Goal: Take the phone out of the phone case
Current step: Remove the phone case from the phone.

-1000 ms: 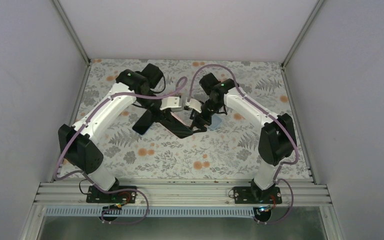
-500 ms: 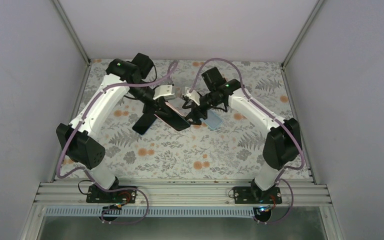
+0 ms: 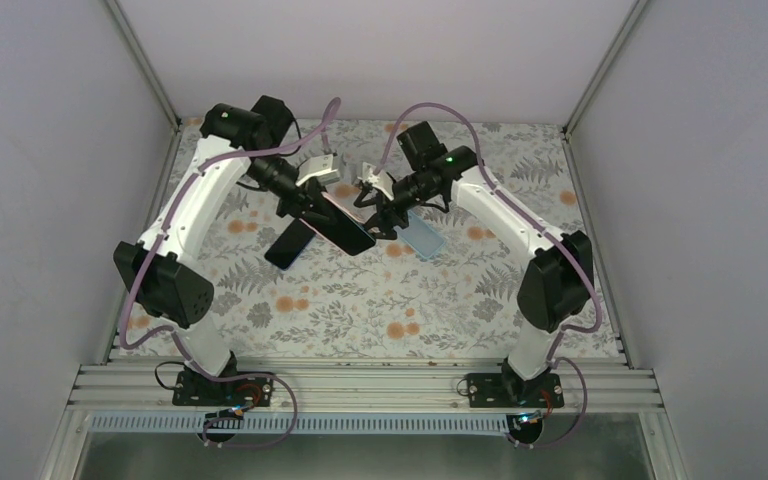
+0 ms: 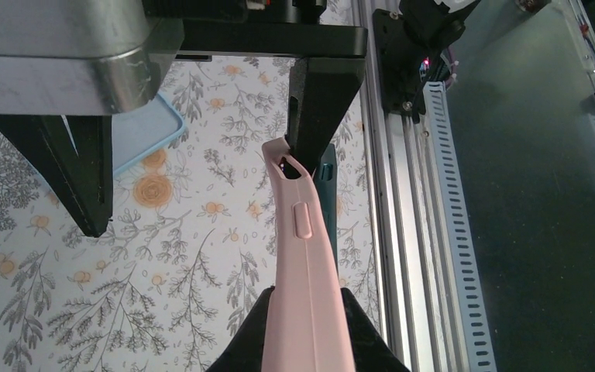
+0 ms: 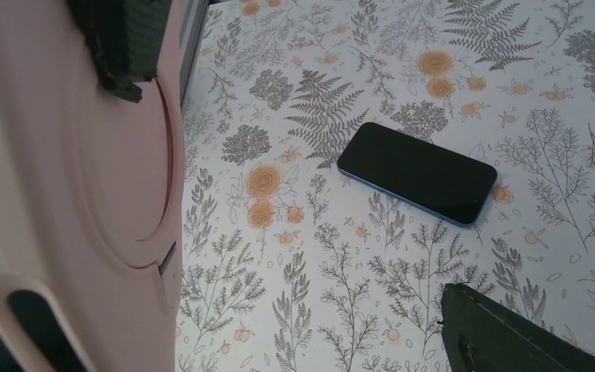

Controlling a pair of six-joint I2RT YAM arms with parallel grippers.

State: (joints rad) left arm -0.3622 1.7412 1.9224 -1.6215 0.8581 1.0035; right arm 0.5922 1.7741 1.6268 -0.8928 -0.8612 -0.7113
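Biggest thing first: plain pale walls [image 3: 50, 150] box in the whole setup. The desk [image 3: 360, 300] wears a floral sheet with grey ferns and orange blossoms, and an aluminium rail [image 3: 360, 385] runs along its near edge.

The left arm [image 3: 200, 200] and right arm [image 3: 505, 215] both reach in and meet over the far middle of the desk.

The left pincer [image 4: 307, 333] is clamped on the pink phone case [image 4: 306, 256], squeezing it edge-on at one end and holding it up off the desk. The right pincer [image 3: 380, 210] is spread wide. One finger [image 5: 120, 39] presses on the back of the case at its other end, and the other finger sits well clear and touches nothing.

From above, the phone [image 3: 353, 238] looks like it's still sitting in the case, a dark face with a pink rim. A teal strip shows along the case edge in the left wrist view, but I can't tell what that is.

Down on the desk, a second dark phone [image 5: 417, 172] with a blue edge lies flat to the left of the case. A light blue slab [image 3: 425, 238] lies flat to the right, under the right pincer.
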